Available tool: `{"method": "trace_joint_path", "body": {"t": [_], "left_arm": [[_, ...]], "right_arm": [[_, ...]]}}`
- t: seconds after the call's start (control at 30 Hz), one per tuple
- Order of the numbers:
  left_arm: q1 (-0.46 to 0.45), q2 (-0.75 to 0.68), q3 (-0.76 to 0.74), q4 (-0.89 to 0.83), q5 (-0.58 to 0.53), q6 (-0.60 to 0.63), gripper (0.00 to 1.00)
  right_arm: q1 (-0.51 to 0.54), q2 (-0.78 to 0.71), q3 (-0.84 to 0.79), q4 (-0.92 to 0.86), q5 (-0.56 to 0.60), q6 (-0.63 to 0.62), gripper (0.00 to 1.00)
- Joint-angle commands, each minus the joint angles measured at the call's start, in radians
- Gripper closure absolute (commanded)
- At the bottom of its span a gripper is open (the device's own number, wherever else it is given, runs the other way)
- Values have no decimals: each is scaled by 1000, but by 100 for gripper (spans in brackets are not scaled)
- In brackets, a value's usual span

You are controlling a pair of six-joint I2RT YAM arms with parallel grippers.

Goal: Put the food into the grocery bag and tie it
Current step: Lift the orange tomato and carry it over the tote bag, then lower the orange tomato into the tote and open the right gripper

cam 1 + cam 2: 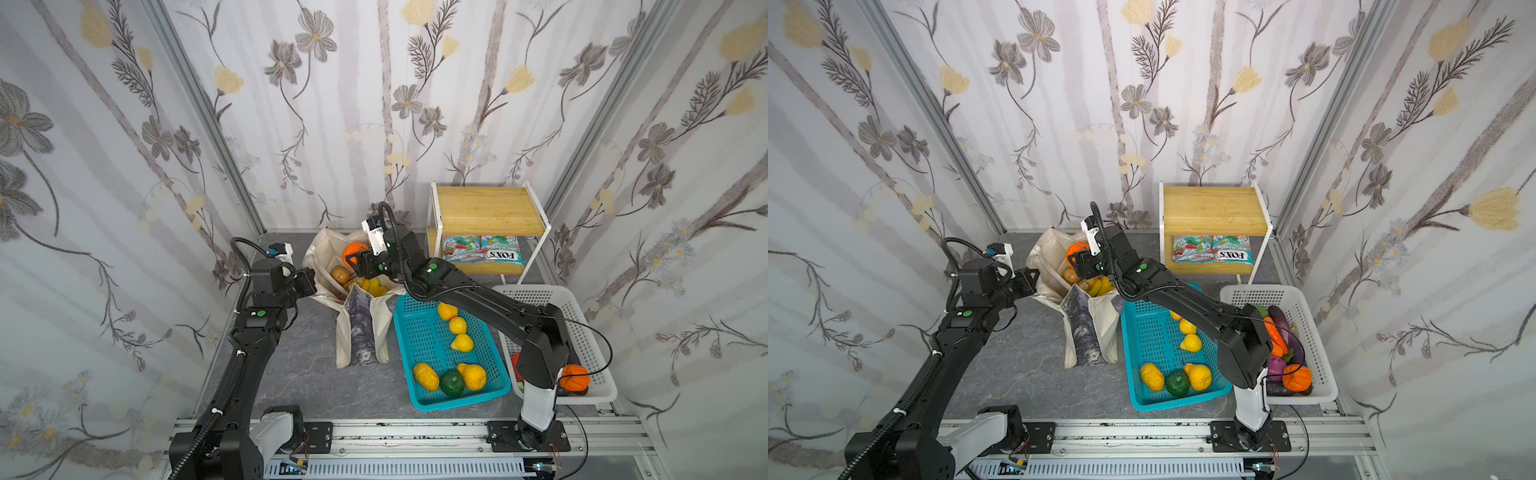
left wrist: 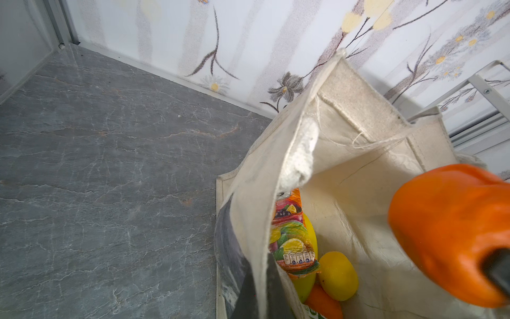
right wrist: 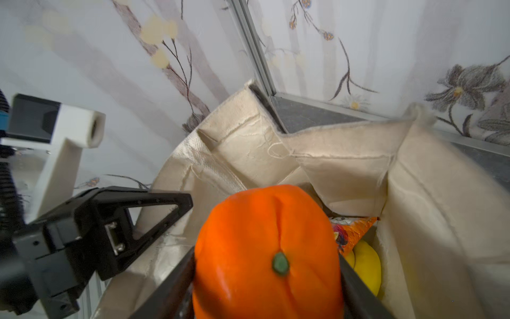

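Over the tote [image 1: 362, 328] by a teal basket [image 1: 419, 345], right jaws hold an orange [image 1: 353, 251] vegetable, left jaws pinch rim.

left gripper [image 1: 315, 281] pinched shut, arm stretched forward; right gripper [image 1: 353, 256] gripping, arm extended across the middle

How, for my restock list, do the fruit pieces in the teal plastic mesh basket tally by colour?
In the teal plastic mesh basket:
yellow fruits: 5
green round fruit: 1
Total: 6
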Motion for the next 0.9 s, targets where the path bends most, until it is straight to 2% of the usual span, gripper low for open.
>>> {"method": "trace_joint_path", "body": {"t": [0.0, 0.47, 0.67, 0.87], "left_arm": [[0, 3, 2, 10, 19, 1, 100], [0, 7, 2, 13, 20, -3, 100], [1, 9, 2, 13, 20, -5, 100], [0, 12, 2, 14, 20, -5, 100]], "right_arm": [[12, 32, 36, -62, 0, -21, 36], [22, 140, 61, -204, -87, -70, 36], [23, 184, 64, -244, -72, -89, 34], [24, 232, 100, -302, -3, -104, 29]]}}
